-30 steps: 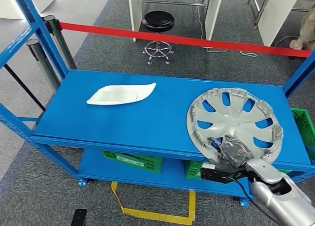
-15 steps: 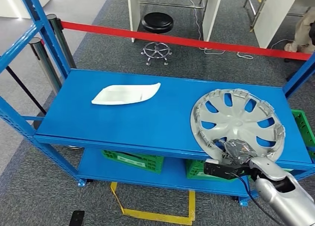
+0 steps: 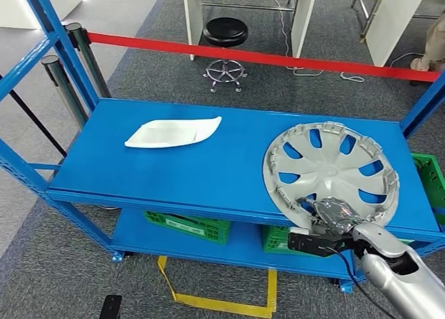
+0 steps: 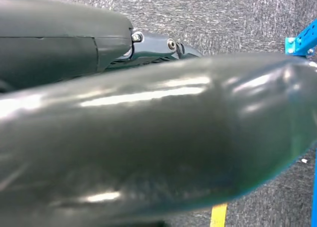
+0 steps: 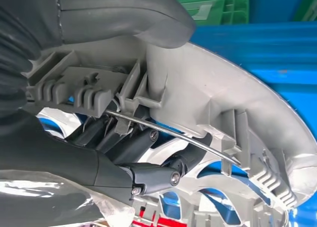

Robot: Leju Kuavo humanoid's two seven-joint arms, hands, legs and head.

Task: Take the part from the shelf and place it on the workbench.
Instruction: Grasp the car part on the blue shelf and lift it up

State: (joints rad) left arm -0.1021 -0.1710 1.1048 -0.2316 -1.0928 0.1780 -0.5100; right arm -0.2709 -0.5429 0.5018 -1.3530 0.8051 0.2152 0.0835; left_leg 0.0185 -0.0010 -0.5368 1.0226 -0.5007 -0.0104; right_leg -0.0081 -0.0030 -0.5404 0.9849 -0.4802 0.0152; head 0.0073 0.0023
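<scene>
The robot's right hand (image 3: 332,217) grips the near rim of the hubcap (image 3: 330,173) lying flat at the blue shelf's (image 3: 173,173) right end, fingers (image 5: 123,148) hooked through a spoke opening.

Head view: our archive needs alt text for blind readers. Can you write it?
The robot's right hand grips the near rim of a silver hubcap on a blue shelf. A white part lies further left; green crates sit below.
</scene>
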